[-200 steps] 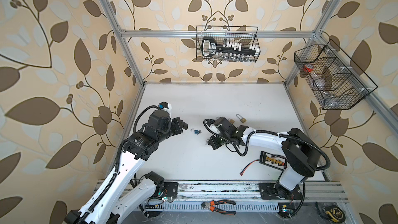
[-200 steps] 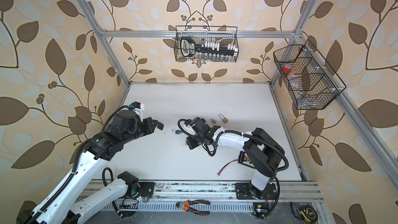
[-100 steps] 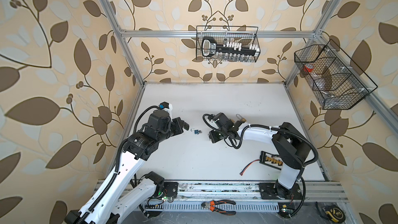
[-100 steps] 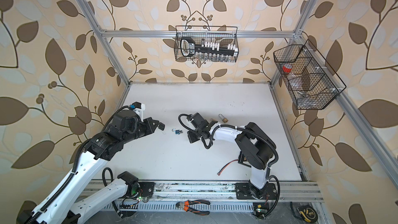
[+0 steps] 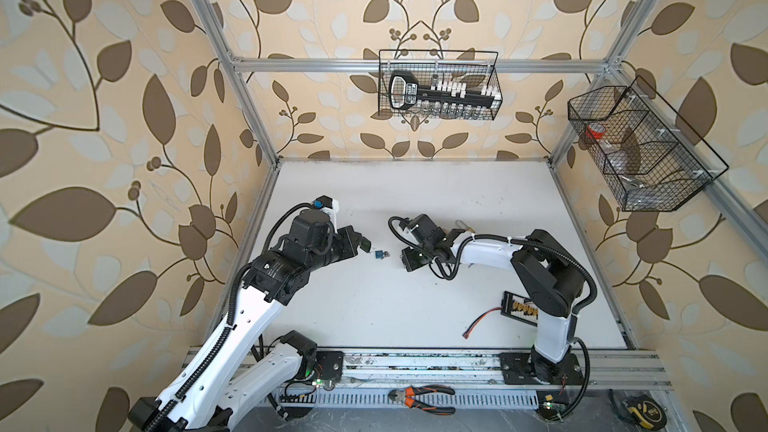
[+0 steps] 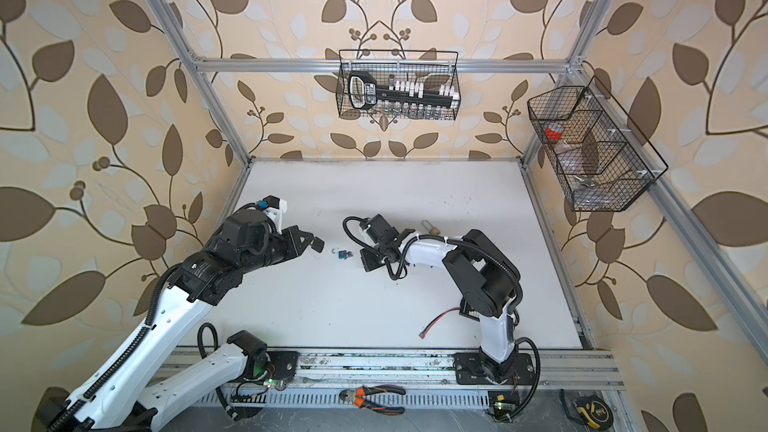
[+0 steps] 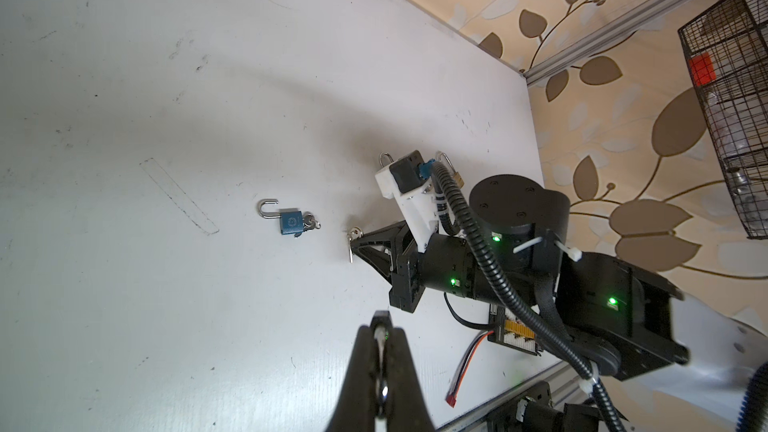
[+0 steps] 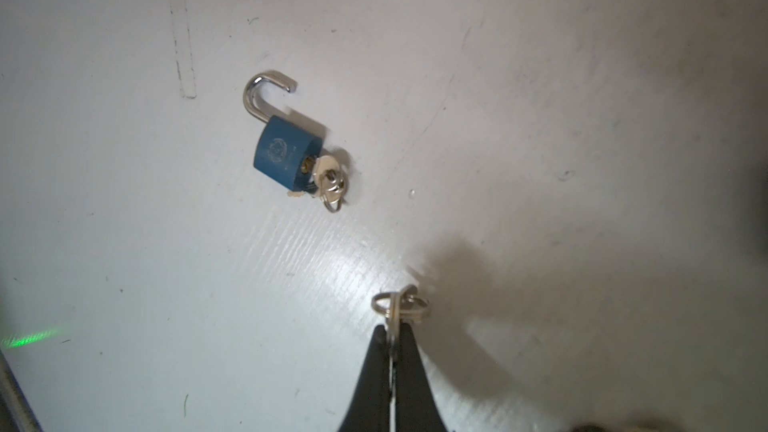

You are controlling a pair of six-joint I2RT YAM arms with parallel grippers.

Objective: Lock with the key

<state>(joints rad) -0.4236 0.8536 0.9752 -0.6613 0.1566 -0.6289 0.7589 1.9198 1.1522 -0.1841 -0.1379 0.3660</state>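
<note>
Between the two outstretched arms, the blue padlock (image 8: 286,151) lies on the table (image 5: 415,201), shackle open, inserted key (image 8: 322,172) in its base. Right gripper (image 8: 392,338) pinches a ringed key (image 8: 399,309); left gripper (image 7: 380,326) is closed, high above the table

In the cell: two robot arms, left arm (image 5: 249,317) and right arm (image 5: 486,253), at one white table (image 5: 415,184); three padlocks, a blue padlock (image 8: 286,151), a brass padlock (image 7: 457,177) and a third padlock (image 7: 385,158) showing only its shackle; two ringed keys, one key (image 8: 326,172) and a second key (image 8: 399,309); two wire baskets, back basket (image 5: 494,76) and side basket (image 5: 665,197); one pliers (image 5: 424,396), one tape measure (image 5: 638,413), one circuit board (image 5: 519,308)
</note>
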